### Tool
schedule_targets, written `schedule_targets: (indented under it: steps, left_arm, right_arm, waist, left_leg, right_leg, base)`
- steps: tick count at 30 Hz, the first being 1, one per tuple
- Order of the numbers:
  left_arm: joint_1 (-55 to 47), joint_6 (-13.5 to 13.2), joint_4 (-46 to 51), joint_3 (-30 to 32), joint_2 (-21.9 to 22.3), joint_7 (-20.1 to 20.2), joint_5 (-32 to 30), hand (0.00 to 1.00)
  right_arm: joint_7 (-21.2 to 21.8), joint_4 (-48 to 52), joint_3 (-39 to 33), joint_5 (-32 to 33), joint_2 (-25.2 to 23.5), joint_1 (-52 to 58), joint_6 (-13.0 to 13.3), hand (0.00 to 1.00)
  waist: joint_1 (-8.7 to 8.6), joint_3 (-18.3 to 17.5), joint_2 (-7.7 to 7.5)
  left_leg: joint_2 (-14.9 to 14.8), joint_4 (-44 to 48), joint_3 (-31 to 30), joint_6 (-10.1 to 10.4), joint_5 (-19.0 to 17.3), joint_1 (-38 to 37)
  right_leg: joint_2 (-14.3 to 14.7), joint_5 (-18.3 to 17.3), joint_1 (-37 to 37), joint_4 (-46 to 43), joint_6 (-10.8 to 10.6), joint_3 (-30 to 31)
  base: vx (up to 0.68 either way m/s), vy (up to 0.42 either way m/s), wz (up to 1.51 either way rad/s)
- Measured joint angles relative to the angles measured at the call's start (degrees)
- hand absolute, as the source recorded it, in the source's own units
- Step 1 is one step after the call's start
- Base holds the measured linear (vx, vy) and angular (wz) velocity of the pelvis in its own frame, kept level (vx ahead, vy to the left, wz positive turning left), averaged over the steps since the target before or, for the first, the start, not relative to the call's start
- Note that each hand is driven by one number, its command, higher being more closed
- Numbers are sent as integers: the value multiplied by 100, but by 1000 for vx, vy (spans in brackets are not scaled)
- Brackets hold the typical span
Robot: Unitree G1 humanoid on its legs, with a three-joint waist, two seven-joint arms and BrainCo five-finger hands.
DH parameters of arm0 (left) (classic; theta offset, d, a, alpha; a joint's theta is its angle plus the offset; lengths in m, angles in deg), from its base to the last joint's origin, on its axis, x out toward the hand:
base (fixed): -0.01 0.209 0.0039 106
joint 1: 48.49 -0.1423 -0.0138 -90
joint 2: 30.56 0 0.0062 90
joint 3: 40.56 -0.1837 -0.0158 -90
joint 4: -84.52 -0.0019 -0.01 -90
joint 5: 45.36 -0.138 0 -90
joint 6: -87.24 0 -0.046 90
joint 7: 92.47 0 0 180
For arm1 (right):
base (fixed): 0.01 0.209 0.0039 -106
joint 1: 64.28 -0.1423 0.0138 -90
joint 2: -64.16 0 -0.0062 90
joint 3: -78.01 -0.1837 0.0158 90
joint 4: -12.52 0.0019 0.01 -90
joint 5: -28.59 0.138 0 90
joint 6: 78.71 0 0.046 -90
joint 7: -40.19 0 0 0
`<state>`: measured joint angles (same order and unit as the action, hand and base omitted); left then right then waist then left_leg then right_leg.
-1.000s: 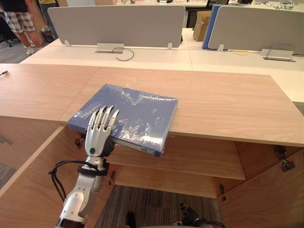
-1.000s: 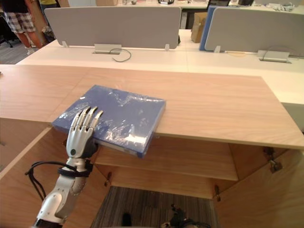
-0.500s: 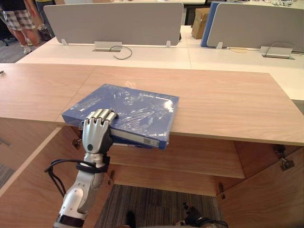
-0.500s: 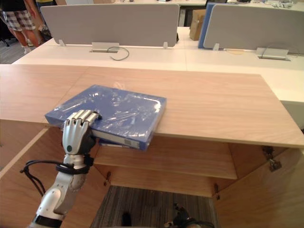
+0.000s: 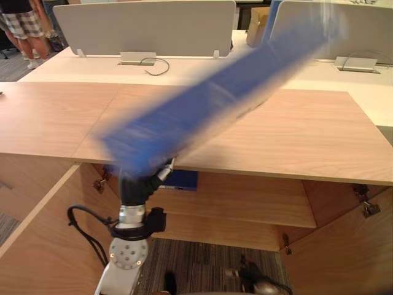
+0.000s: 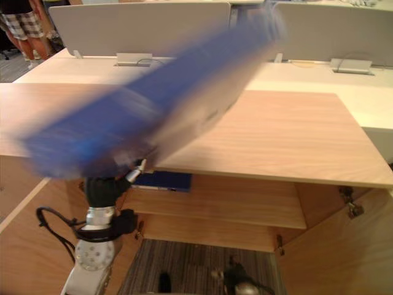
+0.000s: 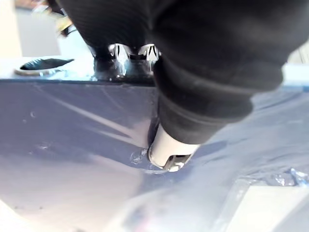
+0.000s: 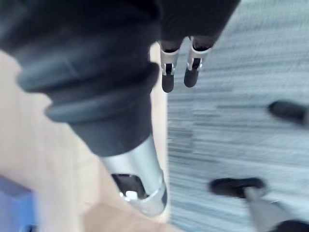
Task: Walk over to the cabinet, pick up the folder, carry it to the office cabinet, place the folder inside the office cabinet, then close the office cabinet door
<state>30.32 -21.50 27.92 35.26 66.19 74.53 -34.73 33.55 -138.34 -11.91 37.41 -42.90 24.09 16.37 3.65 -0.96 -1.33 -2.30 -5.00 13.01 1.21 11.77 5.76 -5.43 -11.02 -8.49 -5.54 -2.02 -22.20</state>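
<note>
Wood cabinet top (image 5: pixel 295 129) beneath tilted folder (image 5: pixel 215 92); white desks (image 5: pixel 61 69) behind.

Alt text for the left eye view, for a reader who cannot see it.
The left hand grips the low end of a blue folder that slants up to the right above the wooden cabinet top. Below, its doors stand open, with another blue item on the shelf; grey desk dividers stand behind.

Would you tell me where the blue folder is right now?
The folder is in the left hand, tilted up above the cabinet top, left of centre.
</note>
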Motion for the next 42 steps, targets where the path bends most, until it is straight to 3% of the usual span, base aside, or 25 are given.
schedule_targets:
  steps: [2, 5, 9, 15, 20, 23, 29, 32, 35, 39, 42]
  left_arm:
    - [-152, -310, 290, 243, 225, 460, 1983, 100]
    - [-365, -644, 390, 872, 402, 766, 3340, 100]
    - [-775, -729, 266, 1363, 503, 955, 4337, 100]
    - [-1230, -658, 203, 1464, 858, 1136, 5129, 100]
    - [-1370, -544, 207, 1448, 972, 1140, 5271, 100]
    - [-1396, -522, 207, 1384, 1043, 1132, 5270, 100]
    - [-1382, -406, 204, 890, 1049, 996, 4931, 100]
    - [-1191, -177, 88, 419, 759, 1014, 3973, 100]
    - [-870, -9, -236, 187, 522, 1173, 3305, 100]
    - [-662, 104, -796, -5, 399, 1241, 2564, 100]
    - [-544, 199, -1075, -89, 383, 1237, 2265, 100]
  right_arm:
    - [-75, 794, -64, 706, -190, 80, 135, 0]
    - [-144, 2274, -47, 1271, -268, 617, 317, 0]
    - [-218, 3962, -75, 1376, -259, 1500, 587, 0]
    - [-711, 6113, -354, 988, -319, 2402, 715, 0]
    - [-1520, 7883, -346, -358, -390, 2644, 711, 0]
    - [-2046, 8787, -334, -1113, -391, 2639, 528, 0]
    - [-2415, 9904, 81, -1923, -271, 2204, 350, 0]
    - [-2277, 9968, 595, -1882, -257, 842, 399, 0]
    - [-1835, 9945, 1042, -1609, -242, -45, 615, 0]
    - [-1102, 9516, 1526, -731, -134, -1277, 993, 0]
    - [-788, 9095, 1647, -65, -104, -1729, 1033, 0]
  waist:
    - [12, -20, 59]
    - [-15, -17, 69]
    - [-180, 7, 115]
    - [-429, 20, 190]
    - [-470, 18, 240]
    - [-474, 19, 241]
    - [-465, 19, 242]
    - [-443, 9, 257]
    - [-393, -9, 287]
    - [-367, -20, 283]
    - [-277, -24, 283]
  left_leg:
    - [-36, 7, 26, -19, -19, 2]
    - [-88, 7, 248, -67, -168, -15]
    - [-73, -4, 496, -87, -226, -135]
    - [-166, 4, 768, -69, -211, -260]
    - [-240, 8, 878, 6, -178, -293]
    - [-274, 40, 932, 30, -195, -291]
    - [-307, 129, 1033, 76, -307, -315]
    - [-308, 128, 1129, 41, -353, -390]
    - [-289, 93, 1120, 32, -347, -395]
    - [-217, 8, 1096, 8, -294, -416]
    - [-175, 8, 1044, 1, -268, -405]
  right_leg:
    - [15, 91, 11, -5, 4, 30]
    - [-14, 136, 125, -31, 15, 216]
    - [-56, 137, 128, -27, 12, 378]
    - [-40, 134, 135, 97, -3, 616]
    - [37, 147, 153, 123, -13, 749]
    - [66, 174, 161, 130, -49, 845]
    - [69, 197, 175, 94, -88, 969]
    - [48, 201, 163, 71, -96, 1036]
    - [41, 210, 166, 72, -110, 1035]
    - [11, 237, 169, 73, -149, 1012]
    - [-21, 238, 158, 71, -149, 988]
  base:
    - [-26, 30, -6]
    - [-50, 45, -35]
    - [-53, 38, -36]
    - [-57, -3, -29]
    - [2, -35, -15]
    - [30, -29, -10]
    - [15, -6, -10]
    - [-28, 17, -16]
    - [-35, 24, 1]
    - [-17, 31, 3]
    - [-15, 29, 8]
